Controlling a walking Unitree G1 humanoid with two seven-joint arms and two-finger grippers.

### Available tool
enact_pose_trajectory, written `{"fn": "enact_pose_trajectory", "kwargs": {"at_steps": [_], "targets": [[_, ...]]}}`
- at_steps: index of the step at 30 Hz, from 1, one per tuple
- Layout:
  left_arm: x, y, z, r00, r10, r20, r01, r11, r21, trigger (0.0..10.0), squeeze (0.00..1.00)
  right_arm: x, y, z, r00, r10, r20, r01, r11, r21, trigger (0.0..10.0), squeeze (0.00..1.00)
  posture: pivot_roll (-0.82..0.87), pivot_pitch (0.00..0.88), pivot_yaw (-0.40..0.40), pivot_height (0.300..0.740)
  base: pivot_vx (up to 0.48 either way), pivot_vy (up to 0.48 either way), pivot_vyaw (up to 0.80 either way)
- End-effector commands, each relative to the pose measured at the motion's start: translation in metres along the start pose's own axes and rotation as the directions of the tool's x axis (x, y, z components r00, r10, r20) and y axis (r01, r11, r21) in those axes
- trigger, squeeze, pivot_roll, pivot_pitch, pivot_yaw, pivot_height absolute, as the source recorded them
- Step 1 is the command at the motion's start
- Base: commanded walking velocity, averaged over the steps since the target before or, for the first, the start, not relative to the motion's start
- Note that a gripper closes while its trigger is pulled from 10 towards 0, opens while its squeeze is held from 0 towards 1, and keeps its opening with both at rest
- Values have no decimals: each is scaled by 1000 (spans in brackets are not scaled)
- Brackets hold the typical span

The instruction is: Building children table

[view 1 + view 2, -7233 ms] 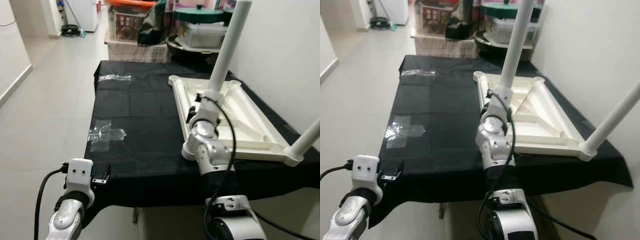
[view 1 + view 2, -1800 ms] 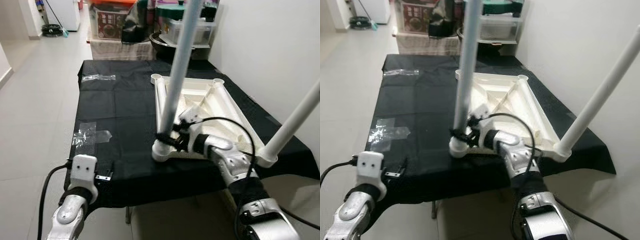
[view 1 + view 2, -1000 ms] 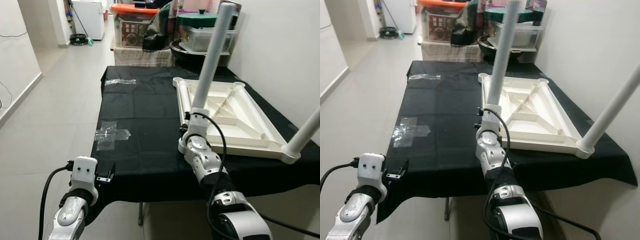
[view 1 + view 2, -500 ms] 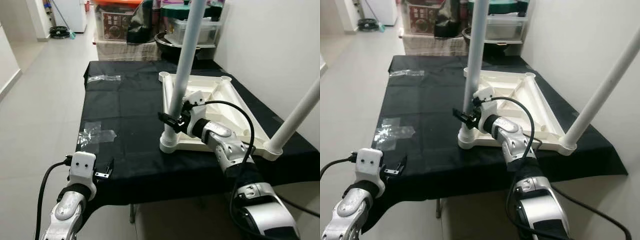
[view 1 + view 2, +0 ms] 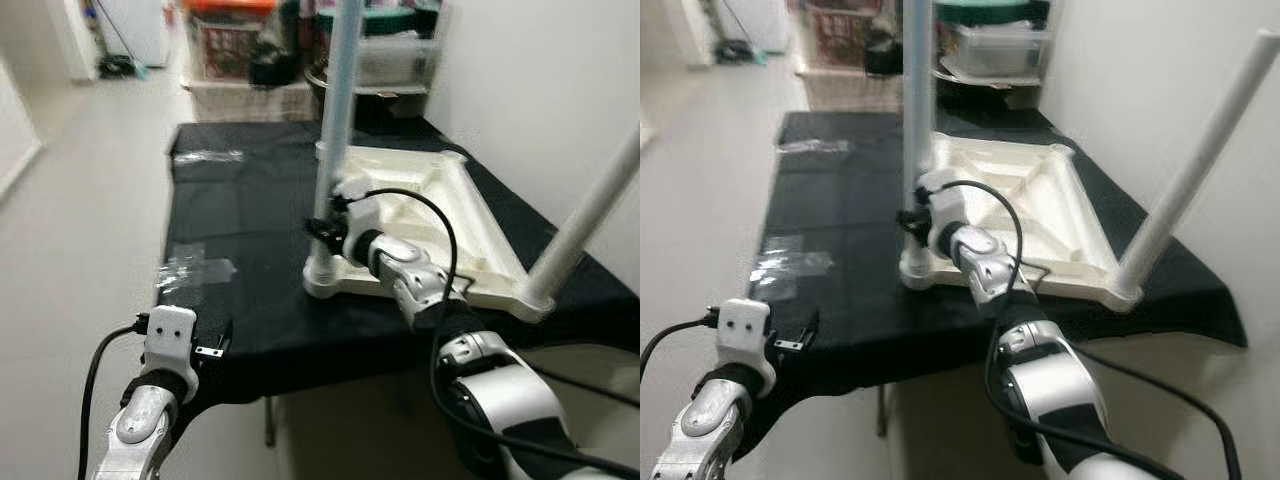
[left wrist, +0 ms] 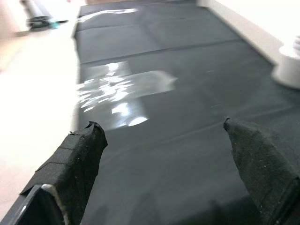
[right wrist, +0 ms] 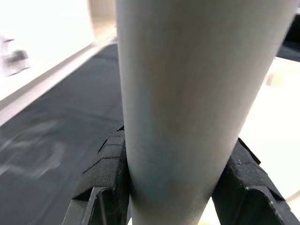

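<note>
Left eye view: the white tabletop (image 5: 470, 225) lies upside down on the black-covered table (image 5: 240, 215), toward its right side. Two legs stand up from it: the near-left leg (image 5: 335, 110) and the near-right leg (image 5: 590, 205). The far corners look bare, so by my judgement about half the legs remain. The right gripper (image 5: 322, 232) clamps the near-left leg just above its socket.

Right eye view: the left gripper (image 5: 795, 340) hovers at the table's near-left edge, with open cloth beyond it.

Left wrist view: its fingers (image 6: 79, 154) are spread apart over bare cloth, near strips of clear tape.

Right wrist view: both pads (image 7: 110, 159) press the leg's sides.
</note>
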State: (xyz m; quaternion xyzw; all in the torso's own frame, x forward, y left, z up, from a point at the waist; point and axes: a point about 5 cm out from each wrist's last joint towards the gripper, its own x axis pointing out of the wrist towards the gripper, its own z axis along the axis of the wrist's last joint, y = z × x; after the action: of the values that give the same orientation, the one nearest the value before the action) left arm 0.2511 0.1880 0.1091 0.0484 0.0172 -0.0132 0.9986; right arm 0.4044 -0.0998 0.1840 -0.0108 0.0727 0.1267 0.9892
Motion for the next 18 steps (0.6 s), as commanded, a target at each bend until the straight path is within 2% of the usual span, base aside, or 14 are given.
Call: {"fn": "enact_pose_trajectory", "kwargs": {"at_steps": [1,2,3,4,5,6,7,8,9,10,11,15,16,18], "targets": [[-2,-1,-3,1000,-2,-11,2,1000,8,10000,0,-7,-29,-26,974,-198,-113,199,980,-2,0,0,54,0,-105,740,0,0,0],[-2,-2,-3,1000,-4,-12,4,1000,7,10000,0,-14,-46,-34,908,-396,-136,402,915,17,0,0,54,0,-106,740,0,0,0],[-1,-3,-3,1000,-5,-12,5,1000,6,10000,0,-20,-57,-40,845,-513,-154,521,853,18,0,0,54,0,-106,740,0,0,0],[-1,-3,-3,1000,-5,-12,5,1000,6,10000,0,-20,-57,-40,845,-513,-154,521,853,18,0,0,54,0,-106,740,0,0,0],[-1,-4,-3,1000,-7,-12,7,1000,5,10000,0,-24,-54,-44,816,-558,-150,567,824,23,0,0,53,0,-100,740,0,0,0],[-2,-4,-3,1000,-9,-14,9,1000,4,10000,0,-25,-41,-44,832,-539,-135,547,837,33,3490,0,47,0,-94,740,0,0,0],[-2,-4,-3,1000,-9,-14,9,1000,4,10000,0,-25,-41,-44,832,-539,-135,547,837,33,3490,0,47,0,-94,740,0,0,0],[-2,-5,-3,1000,-10,-15,10,1000,4,10000,0,-25,-31,-43,851,-511,-123,519,854,42,3490,0,47,0,-94,740,0,0,0],[-2,-5,-4,1000,-12,-17,12,1000,4,10000,0,-21,-15,-39,898,-429,-98,435,898,59,10000,0,41,0,-93,740,0,0,0],[-2,-5,-4,1000,-13,-17,13,1000,5,10000,0,-19,-5,-35,925,-372,-81,377,924,68,10000,0,41,0,-94,740,0,0,0],[-2,-4,-4,1000,-13,-17,13,1000,5,10000,0,-18,1,-27,946,-322,-22,323,943,76,10000,1000,43,0,-96,740,0,0,0],[-2,-3,-3,1000,-12,-16,12,1000,4,10000,0,-15,6,-12,968,-248,45,244,966,84,10000,1000,43,0,-99,740,0,0,0],[-2,-3,-3,1000,-12,-16,12,1000,2,10000,0,-11,10,0,988,-124,91,115,989,94,10000,0,42,0,-99,740,0,0,0],[-3,-3,-4,1000,-11,-16,11,1000,0,10000,0,-9,18,15,983,91,157,-103,992,72,10000,0,42,0,-99,740,0,0,0]]}}
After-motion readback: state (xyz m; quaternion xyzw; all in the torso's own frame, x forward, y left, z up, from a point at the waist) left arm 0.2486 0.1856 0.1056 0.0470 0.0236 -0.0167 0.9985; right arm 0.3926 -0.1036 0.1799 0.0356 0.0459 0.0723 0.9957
